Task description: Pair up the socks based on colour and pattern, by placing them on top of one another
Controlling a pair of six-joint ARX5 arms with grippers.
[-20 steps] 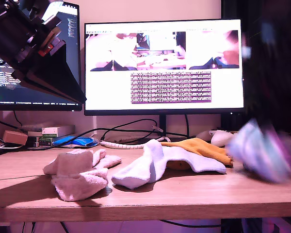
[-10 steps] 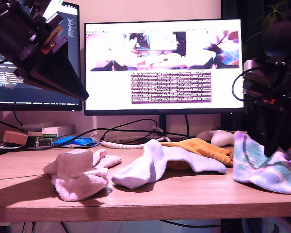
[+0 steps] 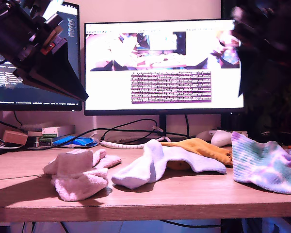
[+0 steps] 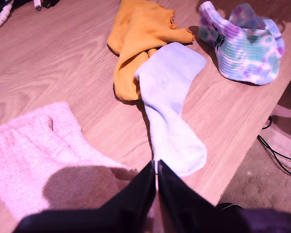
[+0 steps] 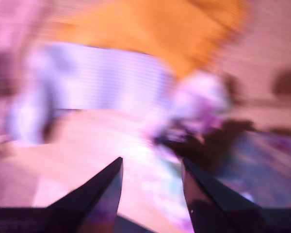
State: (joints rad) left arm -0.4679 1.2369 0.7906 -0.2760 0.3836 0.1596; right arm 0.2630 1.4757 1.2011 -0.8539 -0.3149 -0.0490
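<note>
pink socks [image 3: 80, 174] stacked | white sock [image 3: 150, 167] overlapping yellow sock [image 3: 199, 145] | tie-dye sock [image 3: 262, 162] crumpled apart

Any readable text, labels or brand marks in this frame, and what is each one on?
None can be read.
Big monitor: rows of text under the camera feeds, too small.
Second monitor: lines of code, too small.
Box at the desk's back: label blurred.
Tie-dye sock: dark mark near the cuff, unreadable.
</note>
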